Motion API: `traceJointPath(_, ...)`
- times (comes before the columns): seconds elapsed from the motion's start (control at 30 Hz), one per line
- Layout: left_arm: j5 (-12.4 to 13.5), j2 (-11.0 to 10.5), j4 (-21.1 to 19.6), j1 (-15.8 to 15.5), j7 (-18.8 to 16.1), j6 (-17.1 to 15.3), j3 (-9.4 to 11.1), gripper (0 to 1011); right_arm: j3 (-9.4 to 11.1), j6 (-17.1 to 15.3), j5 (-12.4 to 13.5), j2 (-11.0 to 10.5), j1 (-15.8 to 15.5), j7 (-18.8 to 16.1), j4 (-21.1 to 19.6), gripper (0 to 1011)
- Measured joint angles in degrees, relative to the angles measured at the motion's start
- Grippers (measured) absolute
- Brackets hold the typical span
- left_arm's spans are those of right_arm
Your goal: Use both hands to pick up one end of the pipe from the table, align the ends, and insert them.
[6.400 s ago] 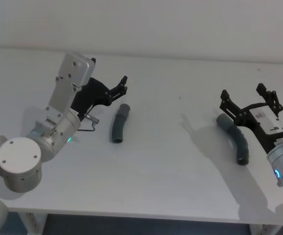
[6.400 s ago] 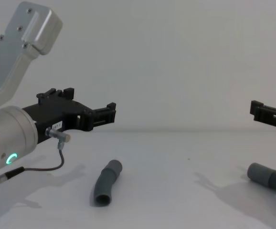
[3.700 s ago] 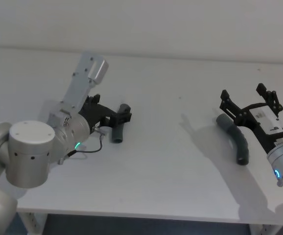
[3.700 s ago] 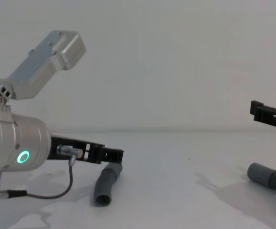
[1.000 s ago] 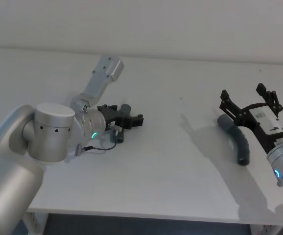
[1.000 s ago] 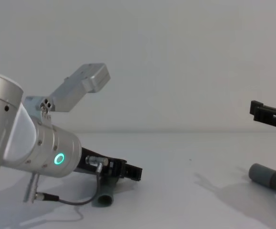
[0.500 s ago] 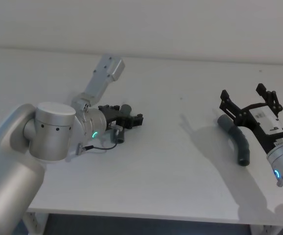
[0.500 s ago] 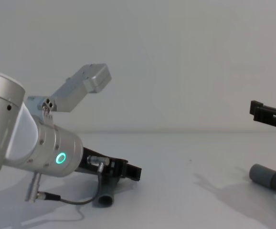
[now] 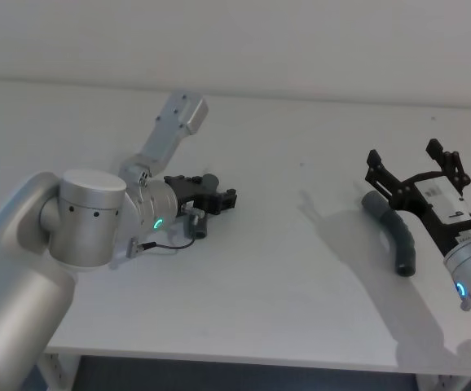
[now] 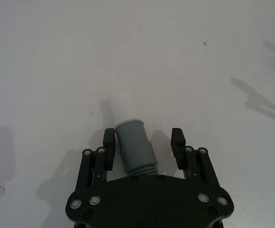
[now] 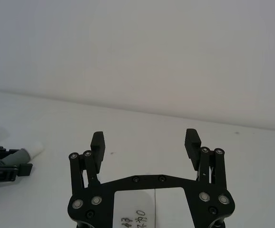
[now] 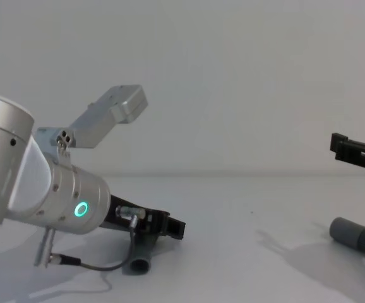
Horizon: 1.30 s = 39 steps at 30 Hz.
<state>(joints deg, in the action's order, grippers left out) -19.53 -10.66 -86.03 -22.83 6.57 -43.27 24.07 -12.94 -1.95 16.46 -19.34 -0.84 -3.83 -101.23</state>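
White table [image 9: 301,277] lying under both arms, left gripper [image 10: 143,140] sitting low on it with fingers parted around the straight pipe piece [image 10: 132,149], right gripper [image 11: 145,141] hovering spread wide, curved hose [image 9: 392,236] lying just below it on the table

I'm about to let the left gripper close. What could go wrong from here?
The pipe piece sits off-centre in the open left gripper, against one finger, so closing may skew or roll it. The right gripper hangs open above the curved hose; a mis-centred descent could nudge it.
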Motion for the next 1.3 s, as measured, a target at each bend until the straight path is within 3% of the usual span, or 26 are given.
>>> traceJointPath(0.83,-0.04,0.03,0.11,-0.01,0.08,-0.07,0.05,552,0.04,-0.28,-0.08,-0.07,0.00,-0.03,-0.05,1004)
traceJointPath(1.0,-0.04,0.03,0.11,-0.01,0.08,-0.09,0.05,518,0.13,-2.27,-0.73,-0.81,0.12,-0.06,-0.70,1004)
traceJointPath(1.3,-0.04,0.02,0.11,-0.01,0.08,-0.09,0.05,451,0.70,-9.85,-1.92,-2.51,0.71,0.45,-2.79,1004)
